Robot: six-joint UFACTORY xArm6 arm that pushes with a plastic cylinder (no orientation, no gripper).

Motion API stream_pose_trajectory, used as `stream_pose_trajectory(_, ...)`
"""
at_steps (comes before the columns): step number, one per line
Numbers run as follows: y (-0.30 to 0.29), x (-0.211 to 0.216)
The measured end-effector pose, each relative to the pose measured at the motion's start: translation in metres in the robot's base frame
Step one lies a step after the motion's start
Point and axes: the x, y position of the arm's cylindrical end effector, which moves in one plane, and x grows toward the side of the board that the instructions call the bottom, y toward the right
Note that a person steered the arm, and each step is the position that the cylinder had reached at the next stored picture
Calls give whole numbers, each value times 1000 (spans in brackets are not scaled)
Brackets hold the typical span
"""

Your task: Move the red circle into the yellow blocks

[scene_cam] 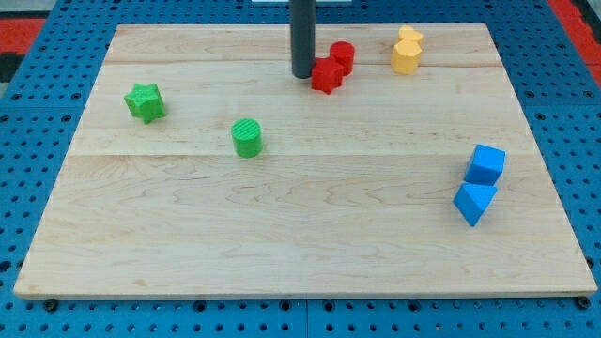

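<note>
Tip (302, 75): bare rod, no claw | sitting near top edge, touching red star (326, 76) | advising: skirting star, pushing red circle (342, 56) toward yellow blocks (407, 51), top-right.

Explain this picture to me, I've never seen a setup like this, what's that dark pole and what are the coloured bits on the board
The dark pole is the end of a robot arm. It has no hand; its lower end, the tip, slides over the wooden board and pushes blocks. Nothing is held. There is one camera, looking down at the board; where it is mounted isn't recorded.

The tip stands just left of a red star-like block, which touches the red circle behind it. To the right, near the view's top, two yellow blocks sit together. On the left are a green star and a green cylinder; on the right, a blue cube and a blue wedge-like block.
</note>
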Motion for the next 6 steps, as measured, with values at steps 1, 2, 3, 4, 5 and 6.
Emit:
stream_pose_trajectory(1,34,-10)
stream_pose_trajectory(2,42,-32)
stream_pose_trajectory(3,-15,-46)
stream_pose_trajectory(4,25,-80)
stream_pose_trajectory(5,25,-62)
stream_pose_trajectory(6,37,-54)
